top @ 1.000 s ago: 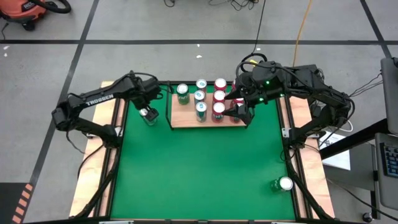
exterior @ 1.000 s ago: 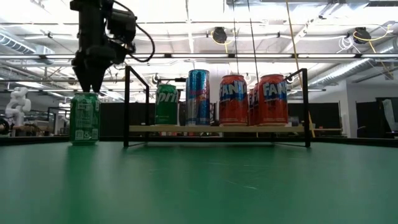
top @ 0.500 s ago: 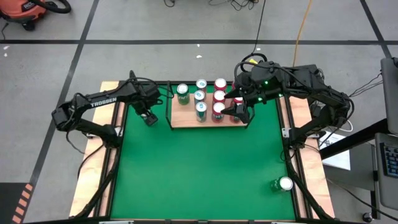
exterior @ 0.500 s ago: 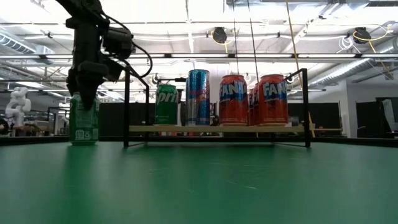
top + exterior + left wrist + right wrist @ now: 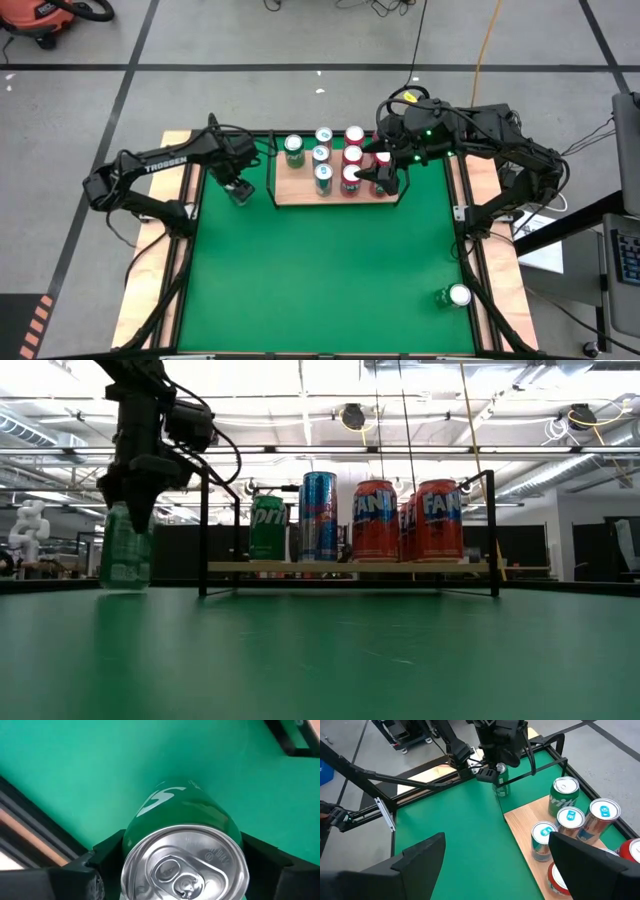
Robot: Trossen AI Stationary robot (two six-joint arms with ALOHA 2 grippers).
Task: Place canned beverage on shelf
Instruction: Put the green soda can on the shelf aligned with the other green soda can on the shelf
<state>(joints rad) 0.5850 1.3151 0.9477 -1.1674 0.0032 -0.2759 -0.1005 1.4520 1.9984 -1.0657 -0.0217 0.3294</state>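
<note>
A green soda can stands upright on the green table, left of the shelf. My left gripper points down over it, shut on its upper part; the low view also shows this gripper and can. The shelf is a light-wood board with a black rail. It carries several upright cans: green, blue and red. My right gripper hangs open above the shelf's right end and holds nothing. The can and the left arm over it also appear in the right wrist view. My left gripper pinches the can's side wall just below the top rim, one finger on each side. The fingers come from above, pointing down. The can stays upright. I cannot tell whether its base rests on the table or hangs just clear.
One more green can stands alone at the table's near right corner. The shelf's black rail posts rise close to the right of the held can. Pale wooden strips run along the table's sides. Open green surface spreads over the near half.
My left gripper has come down over the green can, from just above its top to fingers on both sides of its upper wall. The can has since shifted a little toward the table's left edge.
</note>
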